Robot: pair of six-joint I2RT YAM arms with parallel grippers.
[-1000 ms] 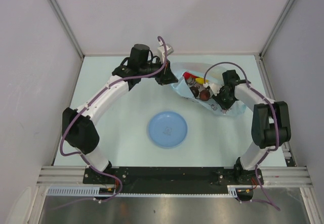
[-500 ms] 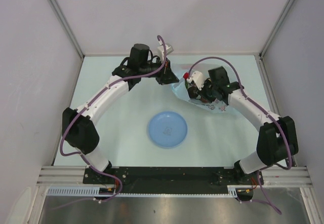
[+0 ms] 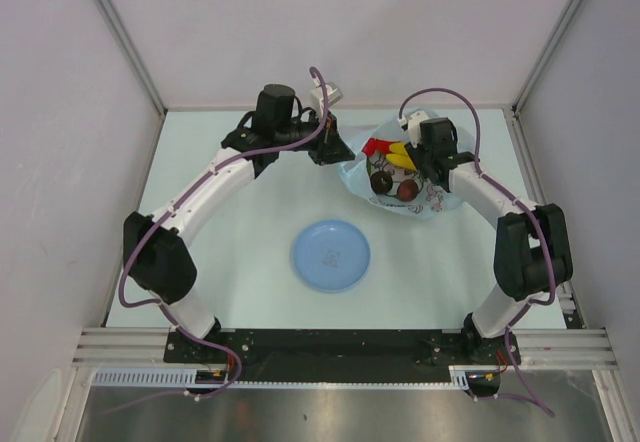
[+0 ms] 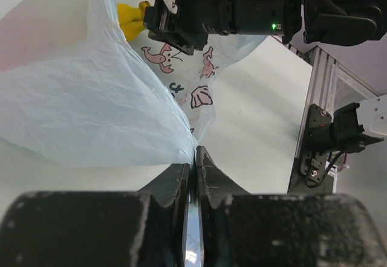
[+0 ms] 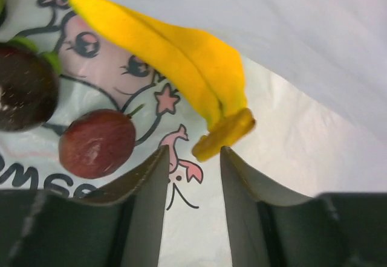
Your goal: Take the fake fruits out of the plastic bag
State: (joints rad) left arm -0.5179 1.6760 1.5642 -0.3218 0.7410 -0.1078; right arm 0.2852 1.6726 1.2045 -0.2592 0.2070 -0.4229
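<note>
Nearest to the arm bases, the round blue plate [image 3: 330, 255] lies on the pale bench [image 3: 250, 287]. It is well apart from the thin pale-blue plastic bag [image 3: 435, 200], which lies at the far right. The left gripper [image 4: 195, 152] is closed on the edge of the bag and keeps the mouth lifted. Inside the bag, the right gripper [image 5: 193, 151] is open, and the stem end of the curved yellow plastic banana [image 5: 175, 61] is just between its fingers, not clamped. Beside it lie a red-brown round fruit [image 5: 97, 143] and a darker maroon round fruit [image 5: 24, 89]. All the fruits I can see are in the bag, so I judge that the whole removal is left to do. The bag print shows cartoon figures and some dark letters, cut off by the picture's edge, so I cannot read a word.
</note>
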